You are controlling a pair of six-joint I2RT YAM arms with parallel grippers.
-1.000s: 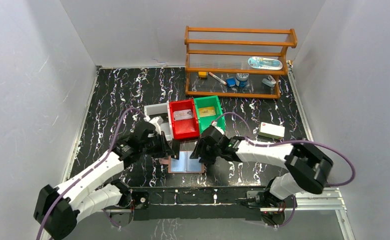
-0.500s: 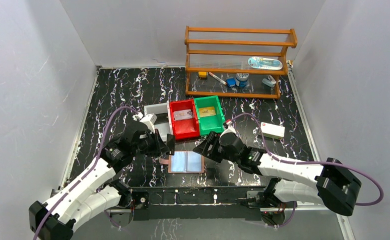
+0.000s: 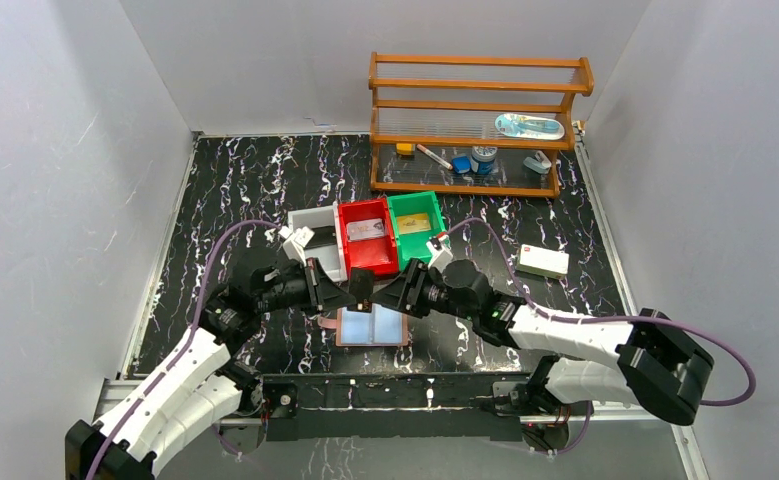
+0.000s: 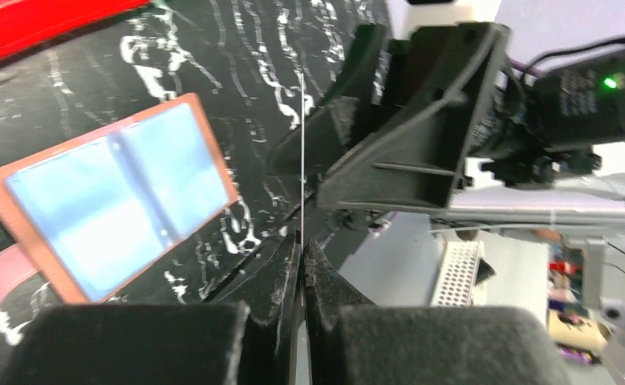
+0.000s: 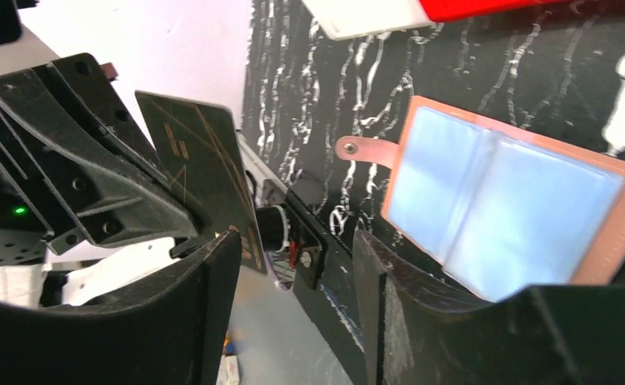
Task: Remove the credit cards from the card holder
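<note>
Holding the left gripper [image 4: 301, 255] clamped shut on a dark credit card [image 5: 199, 164], keeping it upright in the air well above the card holder [image 3: 372, 325]. Bringing the right gripper [image 5: 293, 309] in from the opposite side with its jaws standing apart and nothing between them, close beside the card yet not visibly touching it; probably setting up a hand-over. Working over the black marbled table [image 3: 245, 180], with the wooden rack [image 3: 475, 120] well beyond the card holder and the red bin [image 3: 375, 268] and green bin [image 3: 441, 238] just beyond it, carrying a grey card [image 3: 365, 230] and a yellowish card [image 3: 415, 223]. Leaving the card holder lying flat and spread open directly below both grippers, clear pockets [image 5: 485, 208] facing up and showing no card that can be made out, strap tab [image 5: 357, 148] poking out on the left arm's side. Judging the card to be light, thin, stiff and slick, so liable to pivot or slip out of a corner pinch; taking it best across both flat faces along the free edge, clear of the left fingers. Expecting the holder itself to be soft, light leather, prone to sliding or folding when tugged; pinning it at the outer border rather than on the flimsy pockets.
</note>
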